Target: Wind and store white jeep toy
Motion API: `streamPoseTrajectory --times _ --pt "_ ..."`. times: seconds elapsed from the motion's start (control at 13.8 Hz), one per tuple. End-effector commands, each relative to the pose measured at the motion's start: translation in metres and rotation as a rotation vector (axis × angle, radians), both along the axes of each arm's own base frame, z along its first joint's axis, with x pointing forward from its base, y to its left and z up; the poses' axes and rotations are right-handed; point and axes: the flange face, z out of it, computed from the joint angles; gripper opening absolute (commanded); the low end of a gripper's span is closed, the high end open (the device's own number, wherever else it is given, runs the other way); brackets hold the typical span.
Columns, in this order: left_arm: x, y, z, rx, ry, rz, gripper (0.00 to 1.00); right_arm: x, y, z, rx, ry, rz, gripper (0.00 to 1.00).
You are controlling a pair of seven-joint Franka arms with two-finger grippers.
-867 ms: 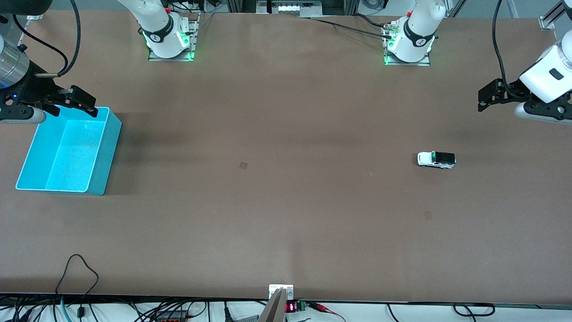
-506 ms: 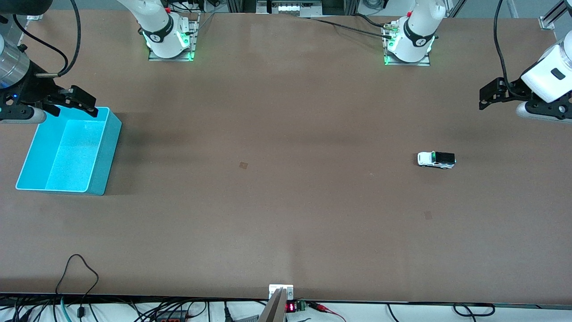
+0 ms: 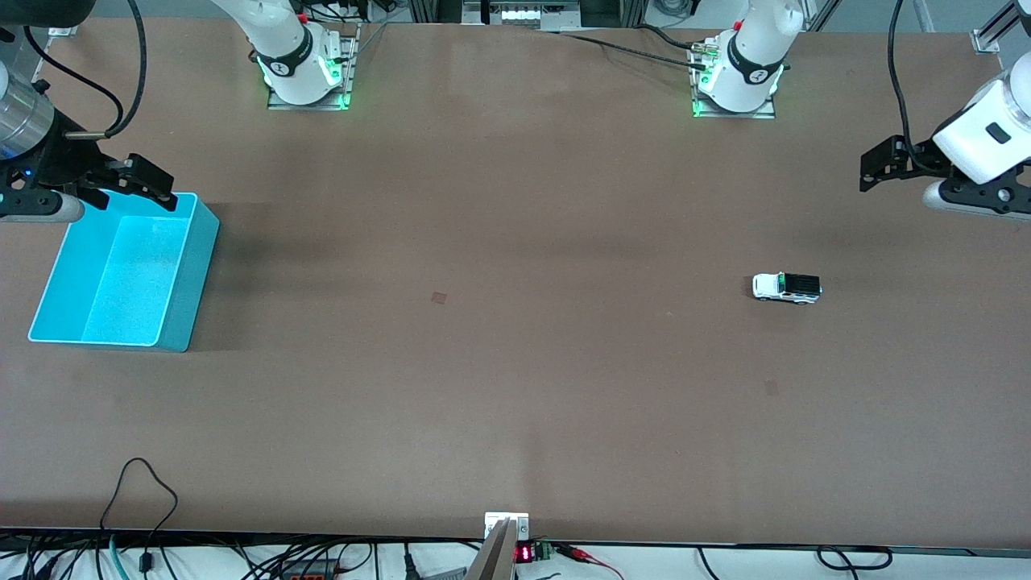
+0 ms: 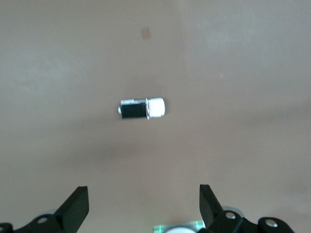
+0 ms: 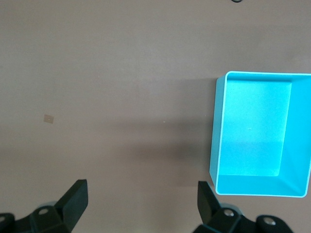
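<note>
The white jeep toy (image 3: pixel 786 287) stands on its wheels on the brown table, toward the left arm's end; its black roof panel shows in the left wrist view (image 4: pixel 142 108). My left gripper (image 3: pixel 874 169) hangs open in the air over the table near that end, apart from the toy, its fingers (image 4: pixel 77 206) spread wide with nothing between them. My right gripper (image 3: pixel 143 182) hangs open over the edge of the turquoise bin (image 3: pixel 193 274), and its fingers (image 5: pixel 75 199) hold nothing. The bin (image 5: pixel 221 131) is empty.
The two arm bases (image 3: pixel 302 68) (image 3: pixel 737 76) stand along the table edge farthest from the front camera. Cables (image 3: pixel 137 499) and a small mount (image 3: pixel 506 532) lie at the nearest edge. A small square mark (image 3: pixel 438 297) sits mid-table.
The left gripper has shifted slightly. The toy, the bin and the right arm have not moved.
</note>
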Motion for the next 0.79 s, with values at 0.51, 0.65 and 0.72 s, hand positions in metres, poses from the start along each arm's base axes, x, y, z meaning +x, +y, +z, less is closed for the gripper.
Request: streamPoseTrajectory --times 0.51,0.65,0.72 --pt "0.017 0.004 -0.064 -0.072 0.142 -0.374 1.00 -0.002 0.003 0.005 0.000 0.002 -0.008 1.00" --pt "0.020 0.007 -0.087 -0.091 0.146 -0.524 1.00 -0.002 0.003 0.005 0.000 0.002 -0.008 1.00" --pt "0.021 0.015 -0.101 -0.100 0.142 -0.603 1.00 -0.002 0.003 0.005 0.000 0.002 -0.008 1.00"
